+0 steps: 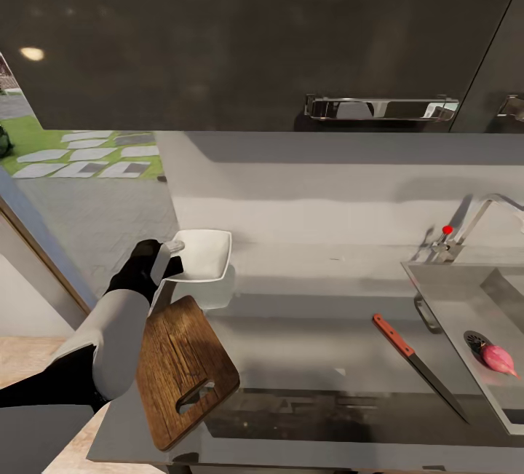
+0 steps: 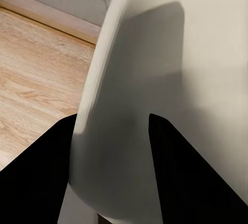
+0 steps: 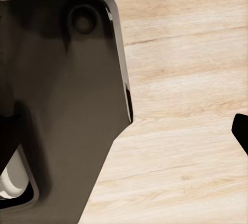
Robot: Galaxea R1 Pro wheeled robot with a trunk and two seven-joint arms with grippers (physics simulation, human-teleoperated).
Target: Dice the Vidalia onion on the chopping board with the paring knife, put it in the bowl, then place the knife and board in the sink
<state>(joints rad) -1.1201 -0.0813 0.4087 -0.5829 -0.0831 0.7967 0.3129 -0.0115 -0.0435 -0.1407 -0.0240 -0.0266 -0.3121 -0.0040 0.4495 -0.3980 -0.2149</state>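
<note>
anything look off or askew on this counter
Yes. The chopping board lies skewed at the countertop's near left corner, one corner poking past the edge. The bowl appears lifted and tilted, its rim in the left gripper. The Vidalia onion sits in the sink, beside the drain.

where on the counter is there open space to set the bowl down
The widest bare patch of countertop lies between the chopping board and the paring knife. Another runs along the wall behind it, toward the tap. The left end is crowded: left gripper, bowl, board.
</note>
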